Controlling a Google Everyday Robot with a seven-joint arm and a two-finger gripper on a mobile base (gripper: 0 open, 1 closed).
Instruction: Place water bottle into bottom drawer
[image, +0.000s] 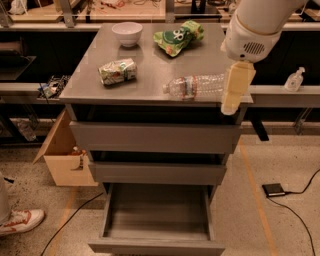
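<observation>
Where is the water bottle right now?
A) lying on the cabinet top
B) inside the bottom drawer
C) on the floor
A: the water bottle lies on its side on the cabinet top, the tool hanging at its right end; the bottom drawer stands open below.
</observation>
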